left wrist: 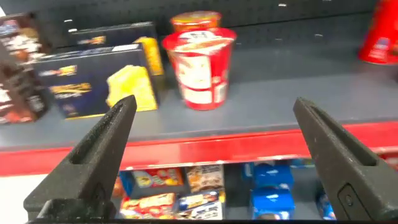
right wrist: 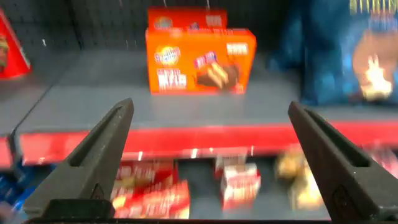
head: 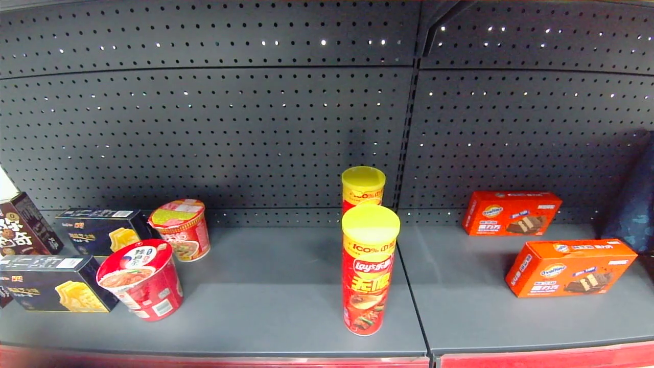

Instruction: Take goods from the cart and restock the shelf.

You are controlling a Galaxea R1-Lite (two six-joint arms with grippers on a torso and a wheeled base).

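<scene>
Fingers (left wrist: 99, 155) of the left gripper (left wrist: 214, 102) are spread wide with nothing gripped. They're held just in front of the red front edge of the grey metal shelf (head: 286, 286), facing a red instant noodle cup with a paper lid (left wrist: 199, 68) and a dark blue cracker box (left wrist: 93, 81). Same deal for the right gripper (right wrist: 211, 104): it's wide apart and empty, pointed at an orange cardboard snack box (right wrist: 200, 61), and a second orange box (right wrist: 186, 17) is set just behind that. In the head view, two tall red chip tubes with yellow lids (head: 369, 276) are stood upright mid-shelf, one behind the other. The cups and dark boxes are kept to the left, and the orange boxes are stood on their long edges to the right, well apart from the tubes. A dark blue bag (head: 636, 204) is tucked at the far right.
</scene>
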